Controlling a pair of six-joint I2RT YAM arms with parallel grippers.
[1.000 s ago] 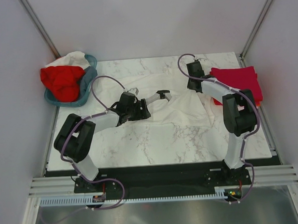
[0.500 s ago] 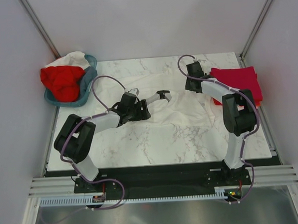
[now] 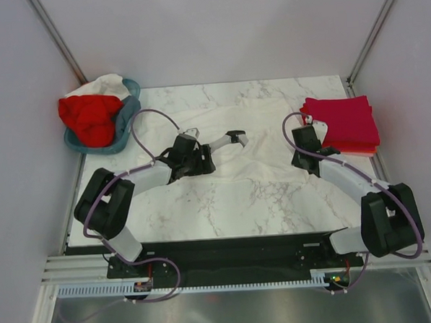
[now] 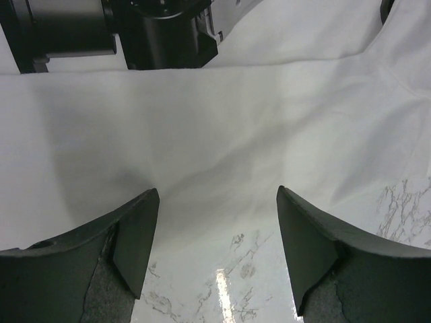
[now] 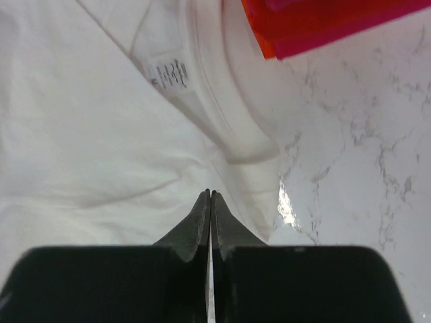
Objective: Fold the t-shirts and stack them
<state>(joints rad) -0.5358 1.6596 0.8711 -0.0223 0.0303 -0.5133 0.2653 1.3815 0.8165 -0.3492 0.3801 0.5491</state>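
Plainly, left end effector [image 4: 215,192] gapes over white t-shirt [image 4: 222,114] — right end effector [image 5: 211,194] pressed together.

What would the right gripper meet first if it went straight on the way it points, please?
Likely the collar of the white shirt, just ahead of the right gripper; its height is unclear.

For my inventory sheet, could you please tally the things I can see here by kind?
Teal basket: 1
Spread-out white t-shirt: 1
Folded stack of red, pink and orange t-shirts: 1
Red t-shirt in the basket: 1
White cloth in the basket: 1
Total: 5
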